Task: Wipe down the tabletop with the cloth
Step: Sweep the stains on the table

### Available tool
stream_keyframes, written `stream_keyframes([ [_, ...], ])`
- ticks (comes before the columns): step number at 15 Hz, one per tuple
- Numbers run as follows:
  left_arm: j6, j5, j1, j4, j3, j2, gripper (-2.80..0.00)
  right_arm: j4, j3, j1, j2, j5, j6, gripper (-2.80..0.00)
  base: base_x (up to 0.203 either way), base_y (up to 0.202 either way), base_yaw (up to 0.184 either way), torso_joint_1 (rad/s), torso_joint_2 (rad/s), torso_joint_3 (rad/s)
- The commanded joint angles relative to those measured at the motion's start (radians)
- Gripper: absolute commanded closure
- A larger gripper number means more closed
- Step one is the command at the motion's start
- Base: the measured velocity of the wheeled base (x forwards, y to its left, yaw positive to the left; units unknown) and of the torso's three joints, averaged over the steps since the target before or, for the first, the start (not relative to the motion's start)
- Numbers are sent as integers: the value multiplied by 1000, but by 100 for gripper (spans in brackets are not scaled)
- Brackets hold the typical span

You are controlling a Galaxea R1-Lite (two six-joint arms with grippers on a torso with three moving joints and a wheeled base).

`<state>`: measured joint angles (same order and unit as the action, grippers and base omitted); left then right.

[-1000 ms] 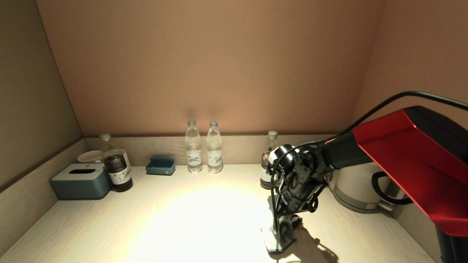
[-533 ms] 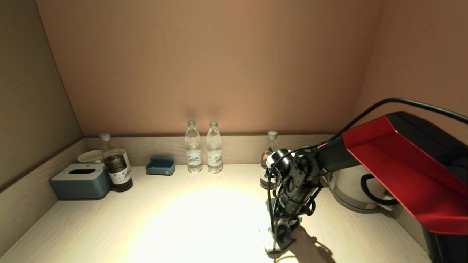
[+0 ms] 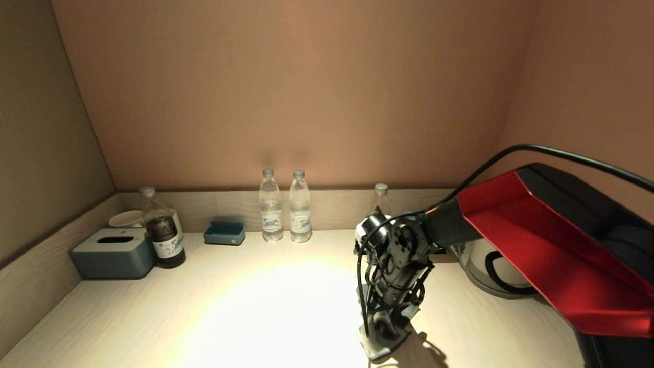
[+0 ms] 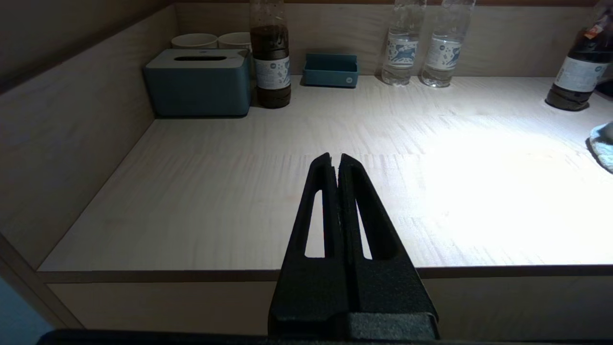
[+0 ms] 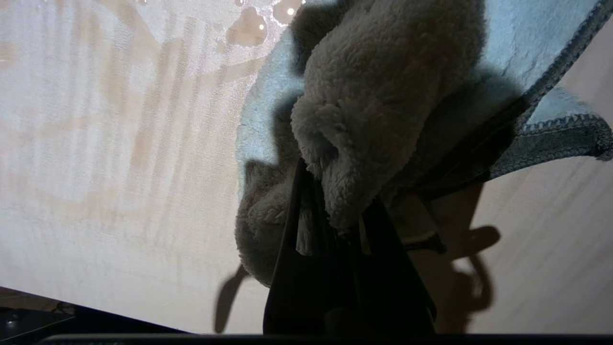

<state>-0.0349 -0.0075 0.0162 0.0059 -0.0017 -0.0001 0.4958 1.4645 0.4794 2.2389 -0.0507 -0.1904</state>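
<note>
Down near the front edge of the tabletop (image 3: 265, 317), right of the bright pool of light, my right hand (image 3: 382, 341) points downward with its fingers clamped tight on a bunched fold of the cloth (image 5: 383, 115). That fluffy pale cloth is pressed on the wood beneath my hand, its stitched hem spread flat to one side. Just beside the cloth, a few small wet droplets (image 5: 249, 28) and faint streaks mark the surface.

Behind my right arm stands a dark bottle (image 4: 577, 72) with a white label, and to the right of it a pale kettle (image 3: 490, 266) with a black handle. Two clear water bottles (image 3: 284, 207) stand side by side at the back wall; their labels carry a blue pattern, but no writing can be read. Further left sit a small blue tray (image 3: 224, 232), another dark bottle (image 3: 162, 230) whose label print is too small to read, a blue tissue box (image 3: 113, 253) and two pale cups (image 4: 213, 40).

My left hand (image 4: 335, 160) hangs at the tabletop's front edge, fingers pressed together, holding nothing.
</note>
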Motion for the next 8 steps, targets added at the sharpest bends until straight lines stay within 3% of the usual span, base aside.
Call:
stream_keyframes([
  [1,0,0,-1,0,0,0,0,2,17,55,10,0,-1,0,0,0,0,0,0,0],
  [8,0,0,-1,0,0,0,0,3,62,196,13,0,-1,0,0,0,0,0,0,0],
])
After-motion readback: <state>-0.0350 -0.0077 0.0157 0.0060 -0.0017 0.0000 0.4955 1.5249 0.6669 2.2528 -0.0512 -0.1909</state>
